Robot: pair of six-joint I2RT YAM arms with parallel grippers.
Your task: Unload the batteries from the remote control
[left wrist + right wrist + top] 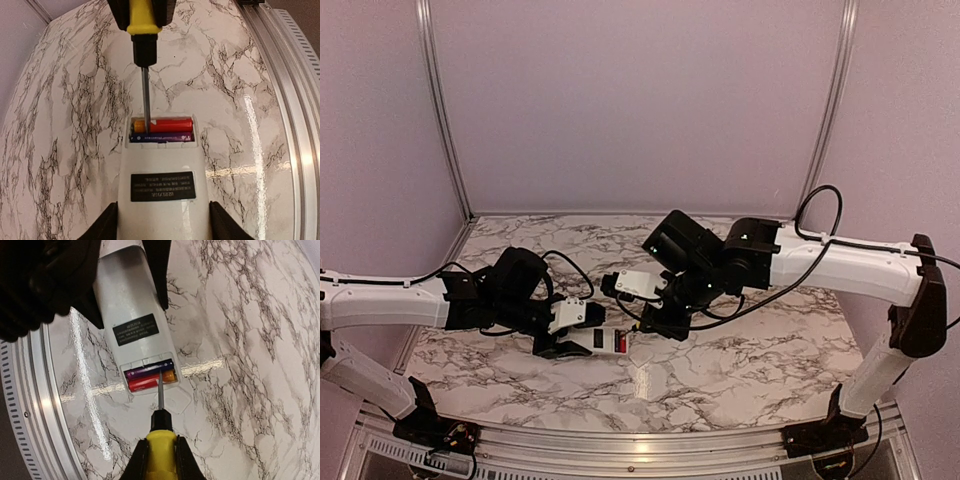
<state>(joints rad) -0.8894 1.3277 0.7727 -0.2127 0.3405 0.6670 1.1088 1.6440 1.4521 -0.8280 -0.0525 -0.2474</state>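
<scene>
Red battery (pixel 165 124) & dark battery (pixel 160 137) lie side by side in open compt at right end of remote control (pixel 162 170), which is back-up held above marble table (pixel 770 370), near-centre. L gripper (pixel 563 345) is clenched on remote's left end. R gripper (pixel 161 460) grasps yellow-handled screwdriver (pixel 144 22), tip at red battery's end.

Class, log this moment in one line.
left end effector: grips remote control | right end effector: holds screwdriver, tip at red battery | dark battery: seated
</scene>
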